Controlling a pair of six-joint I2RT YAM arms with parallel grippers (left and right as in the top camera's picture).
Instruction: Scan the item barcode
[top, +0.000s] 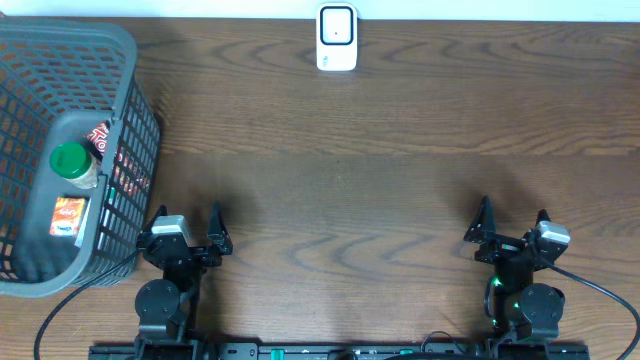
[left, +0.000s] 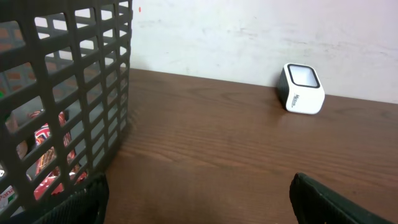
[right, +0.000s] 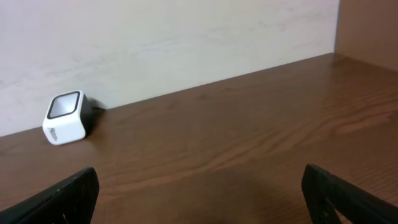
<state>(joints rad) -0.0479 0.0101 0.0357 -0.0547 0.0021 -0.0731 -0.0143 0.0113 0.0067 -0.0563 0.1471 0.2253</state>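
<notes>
A white barcode scanner (top: 337, 38) with a dark window stands at the table's far edge; it also shows in the left wrist view (left: 302, 89) and the right wrist view (right: 64, 117). Items lie in the grey basket (top: 125, 120) at the left: a green-capped jar (top: 72, 163), a small orange-labelled box (top: 67, 217) and a red packet (top: 100, 138). My left gripper (top: 188, 222) is open beside the basket's near right corner, holding nothing. My right gripper (top: 512, 222) is open at the near right, holding nothing.
The basket wall (left: 62, 99) fills the left of the left wrist view, close to my left finger (left: 74, 202). A pale wall runs behind the table's far edge. Bare wood (top: 340, 200) lies between the grippers and the scanner.
</notes>
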